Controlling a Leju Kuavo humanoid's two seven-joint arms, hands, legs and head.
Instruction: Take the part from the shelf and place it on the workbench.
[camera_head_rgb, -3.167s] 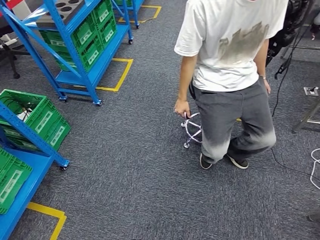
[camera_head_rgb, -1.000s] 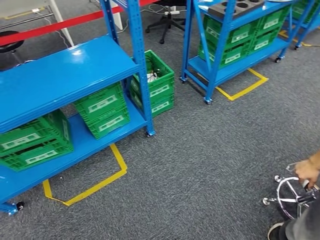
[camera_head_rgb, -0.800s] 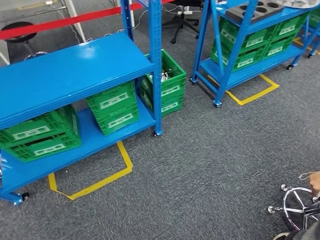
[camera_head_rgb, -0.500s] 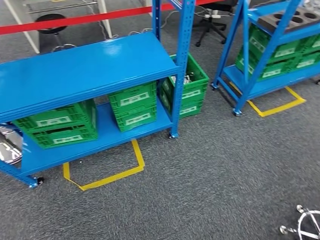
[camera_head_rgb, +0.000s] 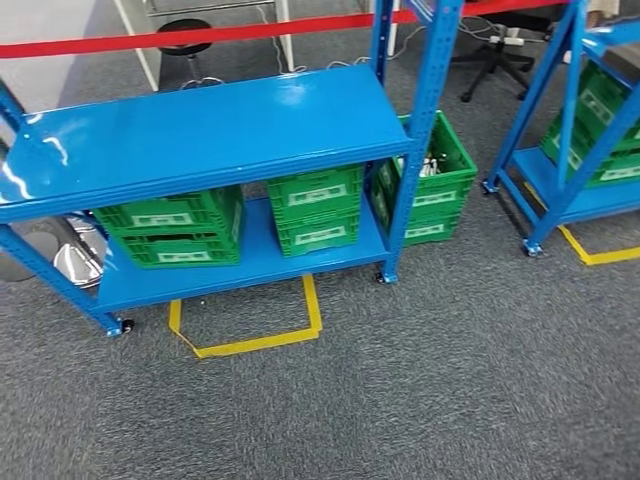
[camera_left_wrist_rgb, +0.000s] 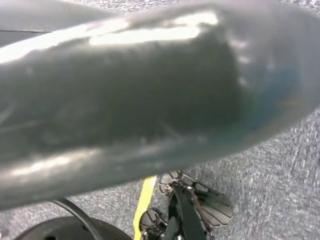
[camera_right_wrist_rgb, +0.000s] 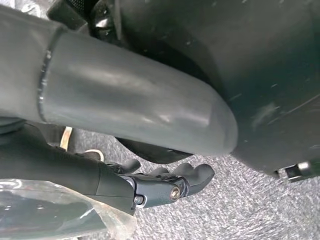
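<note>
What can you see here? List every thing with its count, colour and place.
blue shelf units: two; one centre, one cut off at the right
crate stacks: three, green; two on the centre unit's lower shelf, one on the floor by its right post
more crates: green, count unclear; right unit
floor tape: two yellow outlines, one under each unit
barrier tape: one, red, behind the shelves
stool: one, black, far back
chair base: one, black, back right
shiny object: silver, far left, unclear
carpet: grey
left hand: black
right hand: dark fingers outstretched
</note>
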